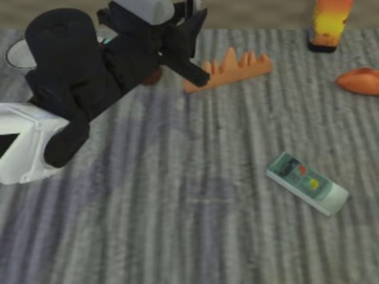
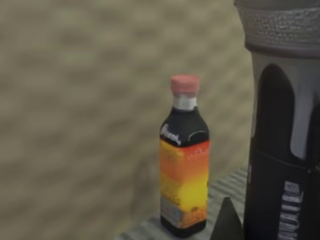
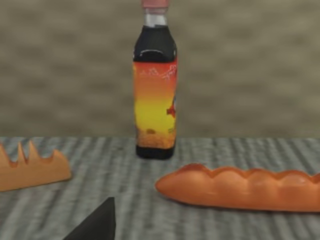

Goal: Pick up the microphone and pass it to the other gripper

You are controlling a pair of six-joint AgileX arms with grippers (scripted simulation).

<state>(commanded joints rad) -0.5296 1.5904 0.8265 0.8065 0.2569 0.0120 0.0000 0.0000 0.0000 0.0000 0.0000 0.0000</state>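
Observation:
The microphone (image 2: 282, 130) stands upright and very close in the left wrist view, silver-grey mesh head up, black handle below. My left gripper (image 2: 240, 227) is shut on the handle; one black fingertip (image 2: 227, 220) shows right beside it. In the top view the left gripper (image 1: 186, 59) is at the back left, raised, pointing right towards the orange rack. I cannot pick the microphone out against the black claw there. My right arm is outside the top view. Its wrist view shows a single fingertip (image 3: 102, 220) low over the table, open, holding nothing.
A dark bottle with an orange-yellow label (image 1: 328, 23) stands at the back right. An orange spiked rack (image 1: 231, 68) lies just past the left gripper. A bread loaf (image 1: 361, 80) lies at the right edge. A green-white remote-like box (image 1: 307, 182) lies front right.

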